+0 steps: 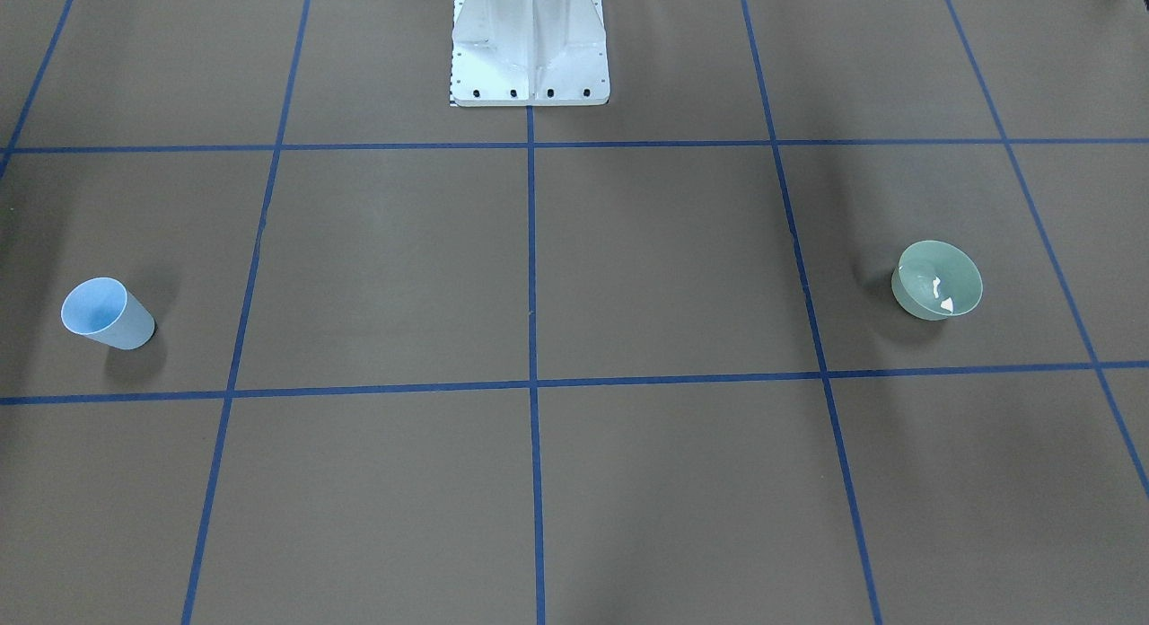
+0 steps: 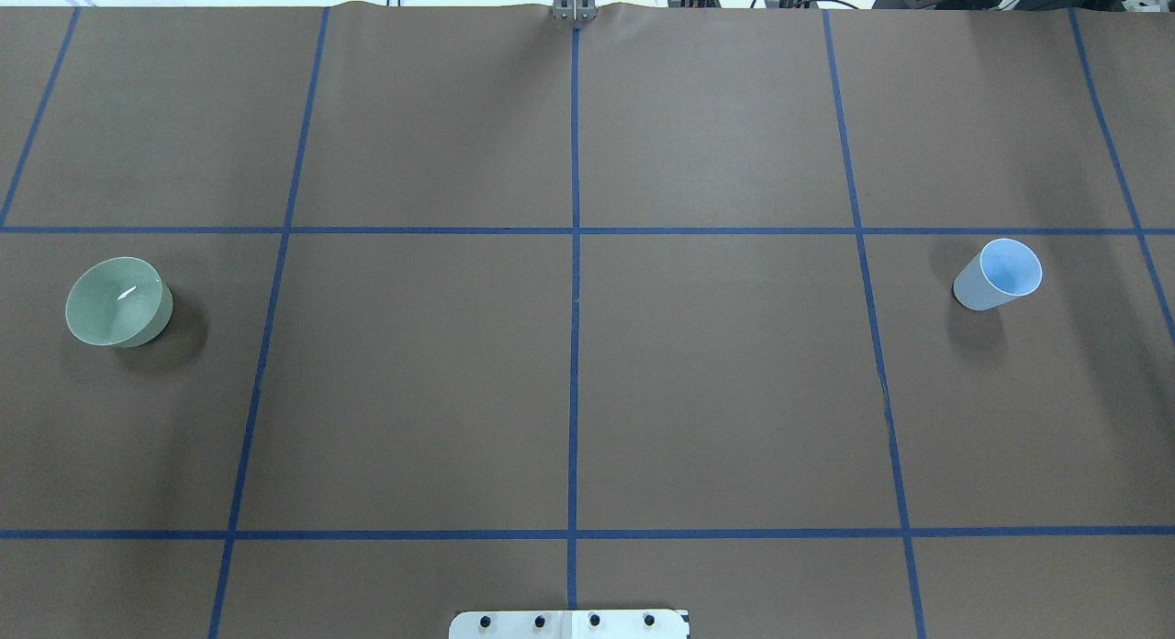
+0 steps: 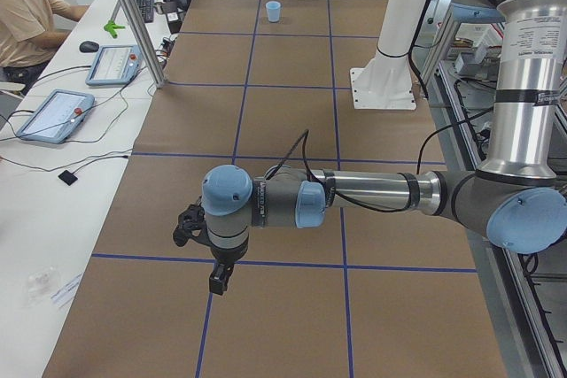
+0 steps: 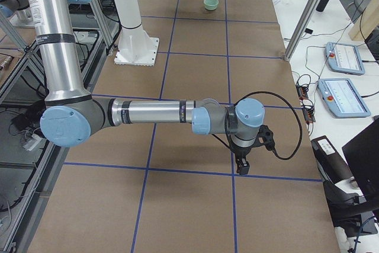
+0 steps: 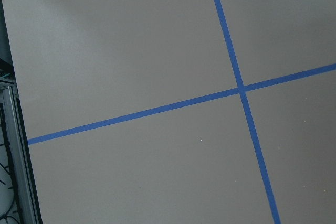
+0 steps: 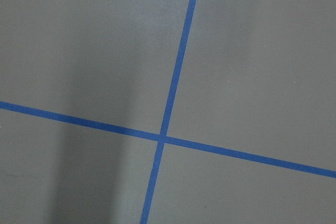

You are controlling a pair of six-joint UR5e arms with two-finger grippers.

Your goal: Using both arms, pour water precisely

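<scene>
The water (image 1: pixel 946 303) shows only as small white glints inside the green bowl (image 1: pixel 936 279), which stands upright on the desk (image 2: pixel 716 373), well out from the white pedestal (image 1: pixel 530 50) on the robot's left side. A pale blue cup (image 1: pixel 106 312) stands upright well out from the pedestal on the robot's right; what is in it cannot be told. The left arm (image 3: pixel 372 192) reaches level above the desk, out from the pedestal on the left side, with the left claw (image 3: pixel 218 279) pointing down near a blue tape line (image 3: pixel 266 260). The right arm (image 4: pixel 154 112) reaches out likewise on the pedestal's other side, with the right claw (image 4: pixel 243 166) pointing down. Nothing shows in either claw, and how far each is parted cannot be told from these side views.
</scene>
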